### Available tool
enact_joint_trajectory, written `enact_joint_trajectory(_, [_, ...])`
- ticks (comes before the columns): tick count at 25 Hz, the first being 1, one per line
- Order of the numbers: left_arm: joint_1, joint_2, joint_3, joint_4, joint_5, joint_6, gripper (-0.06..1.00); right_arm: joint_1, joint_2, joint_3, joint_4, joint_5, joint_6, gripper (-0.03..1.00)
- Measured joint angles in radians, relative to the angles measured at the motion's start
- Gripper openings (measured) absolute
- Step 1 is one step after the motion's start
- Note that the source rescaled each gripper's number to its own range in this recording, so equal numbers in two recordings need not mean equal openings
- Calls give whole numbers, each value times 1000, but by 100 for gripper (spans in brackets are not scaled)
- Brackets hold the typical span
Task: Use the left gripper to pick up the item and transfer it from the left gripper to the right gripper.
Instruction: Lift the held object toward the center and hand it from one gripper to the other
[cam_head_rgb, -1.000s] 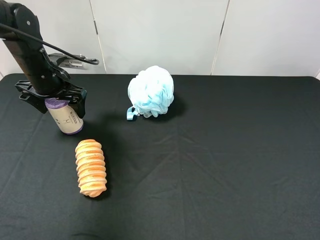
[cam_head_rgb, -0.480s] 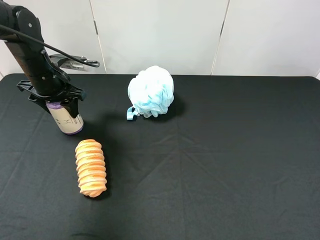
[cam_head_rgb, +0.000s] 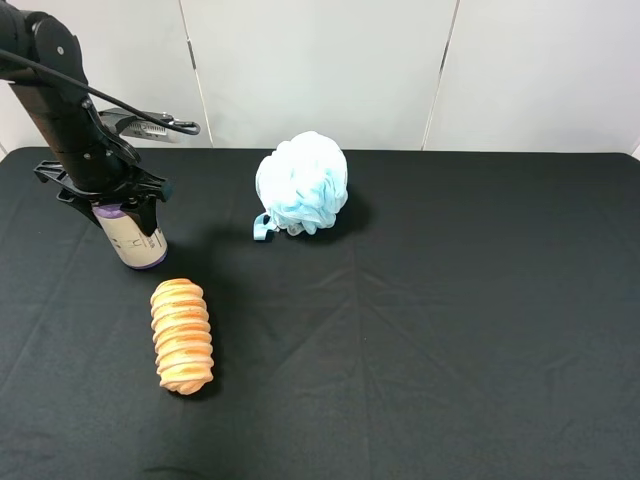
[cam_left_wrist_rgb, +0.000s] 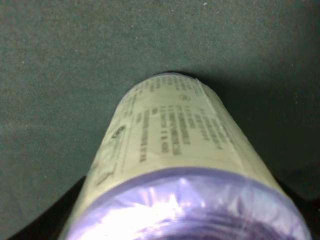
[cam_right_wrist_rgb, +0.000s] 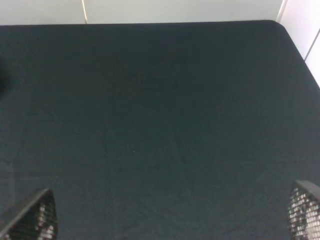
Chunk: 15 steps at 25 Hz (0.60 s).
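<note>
The item, a roll with purple ends and a cream printed label (cam_head_rgb: 135, 240), stands upright on the black table at the far left. My left gripper (cam_head_rgb: 108, 207) comes down from above, its jaws closed on the roll's purple top end. In the left wrist view the roll (cam_left_wrist_rgb: 175, 150) fills the picture, label and purple rim close up; the fingers hardly show. My right gripper (cam_right_wrist_rgb: 167, 215) is out of the exterior view. In its wrist view its two fingertips (cam_right_wrist_rgb: 31, 220) stand wide apart over bare black cloth, holding nothing.
A ridged orange loaf (cam_head_rgb: 182, 335) lies just in front of the roll. A fluffy light-blue bath pouf (cam_head_rgb: 301, 184) sits at the back centre. The table's back edge meets a white wall, and a thin black cable (cam_head_rgb: 150, 125) hangs by the left arm.
The left gripper's jaws have narrowed from spread around the roll's top to closed on it. The roll still stands on the table. In the last half second only the left gripper has moved slightly.
</note>
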Motion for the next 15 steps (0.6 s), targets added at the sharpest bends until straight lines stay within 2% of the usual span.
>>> enact_joint_trajectory(8, [0,-72,-88,-16,84,0,0,0,0,0,0,0,0,100])
enact_joint_trajectory(15, [0,-161,-98,-56,113,0,0,0,0,0,0,0,0,100])
